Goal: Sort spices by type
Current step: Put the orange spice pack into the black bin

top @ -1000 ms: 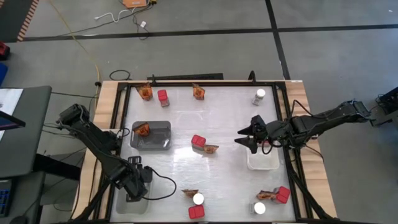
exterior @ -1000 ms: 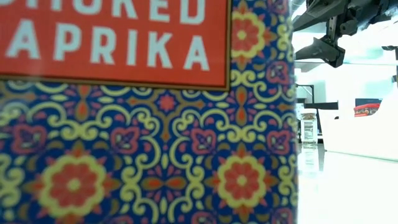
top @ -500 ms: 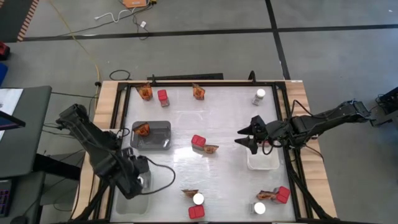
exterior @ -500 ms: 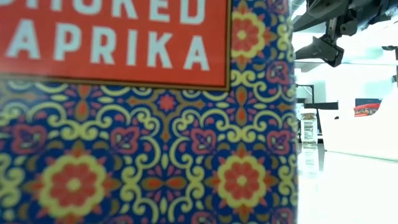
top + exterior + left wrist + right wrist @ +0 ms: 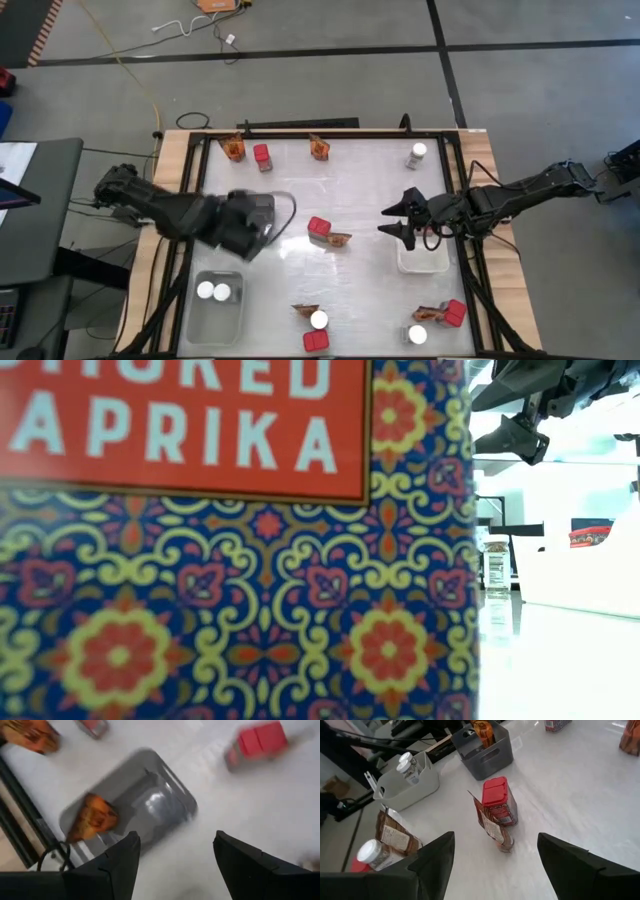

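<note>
Spices are scattered over the white table: red boxes, jars with white lids and orange-brown packets. Two jars stand in the clear tray at the near left. One packet lies in the grey tray. My left gripper hangs open and empty above that grey tray's near edge, also seen in the high view as my left gripper. My right gripper hovers open and empty by the white tray, pointing at a red box with a packet leaning on it.
A red paprika box stands right in front of the low camera and blocks most of that view. A jar stands at the far right. Two packets and a red box sit along the far edge. A black frame borders the table.
My left gripper has risen out of the clear tray at the near left and swung toward the far edge and the right, rolling as it went, and now hangs over the grey tray. The two jars in the clear tray have come into view.
</note>
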You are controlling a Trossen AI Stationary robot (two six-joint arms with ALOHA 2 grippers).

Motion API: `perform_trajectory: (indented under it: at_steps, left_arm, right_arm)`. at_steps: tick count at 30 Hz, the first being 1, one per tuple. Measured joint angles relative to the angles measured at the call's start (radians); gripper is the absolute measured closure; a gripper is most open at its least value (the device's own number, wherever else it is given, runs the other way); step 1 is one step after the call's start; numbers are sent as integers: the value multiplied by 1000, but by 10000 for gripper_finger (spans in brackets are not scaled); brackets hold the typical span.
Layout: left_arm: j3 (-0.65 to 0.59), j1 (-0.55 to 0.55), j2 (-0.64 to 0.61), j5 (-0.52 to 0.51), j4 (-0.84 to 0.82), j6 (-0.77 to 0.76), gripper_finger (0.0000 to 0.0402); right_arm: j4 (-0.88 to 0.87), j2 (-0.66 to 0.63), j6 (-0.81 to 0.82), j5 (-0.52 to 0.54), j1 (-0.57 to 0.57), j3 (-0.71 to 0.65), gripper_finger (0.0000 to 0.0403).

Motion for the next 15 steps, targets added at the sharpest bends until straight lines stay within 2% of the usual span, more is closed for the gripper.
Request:
perform_trajectory:
  at_steps: [6,11,15]
  left_arm:
    - [0,270,0,41,0,193,164]
    - [0,512,0,86,10,460,164]
    - [0,722,0,128,94,739,164]
  right_arm:
    - [-3,0,68,0,0,0,92]
    - [-21,0,69,0,-1,0,92]
    - [-35,0,75,0,-6,0,92]
